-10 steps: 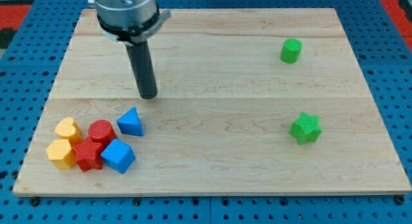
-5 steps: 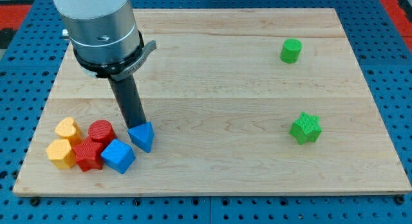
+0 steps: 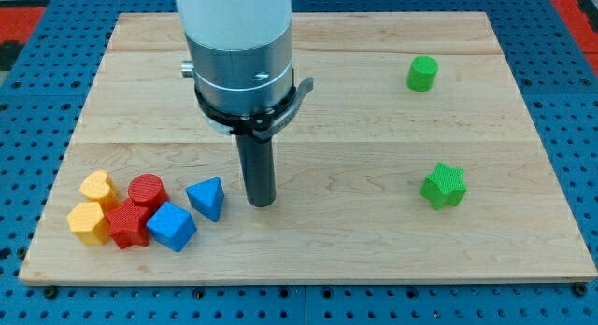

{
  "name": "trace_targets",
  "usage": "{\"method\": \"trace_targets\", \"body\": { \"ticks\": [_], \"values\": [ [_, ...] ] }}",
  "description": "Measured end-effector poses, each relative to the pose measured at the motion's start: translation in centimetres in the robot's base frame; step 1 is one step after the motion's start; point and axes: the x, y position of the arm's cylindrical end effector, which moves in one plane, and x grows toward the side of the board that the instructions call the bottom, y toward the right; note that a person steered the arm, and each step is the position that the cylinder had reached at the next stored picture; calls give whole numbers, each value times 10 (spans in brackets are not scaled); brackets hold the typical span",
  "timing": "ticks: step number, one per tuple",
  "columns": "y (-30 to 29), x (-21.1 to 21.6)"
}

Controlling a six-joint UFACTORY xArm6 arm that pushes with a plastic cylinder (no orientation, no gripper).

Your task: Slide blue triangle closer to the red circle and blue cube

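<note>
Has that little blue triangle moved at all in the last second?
Yes. The blue triangle slid toward the view's right and slightly down, away from the red circle, which stayed put. My tip now stands just to its right.

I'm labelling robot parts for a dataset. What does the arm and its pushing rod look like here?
The arm is a white cylinder at the view's top, stepping into a silver metal collar with a black clamp ring under it. From that hangs a straight, dark, round rod; my tip is blunt. No cables or markings show.
</note>
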Motion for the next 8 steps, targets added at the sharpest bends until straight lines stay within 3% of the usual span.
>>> {"method": "trace_targets", "body": {
  "ticks": [8],
  "values": [
    [-69,0]
  ]
}}
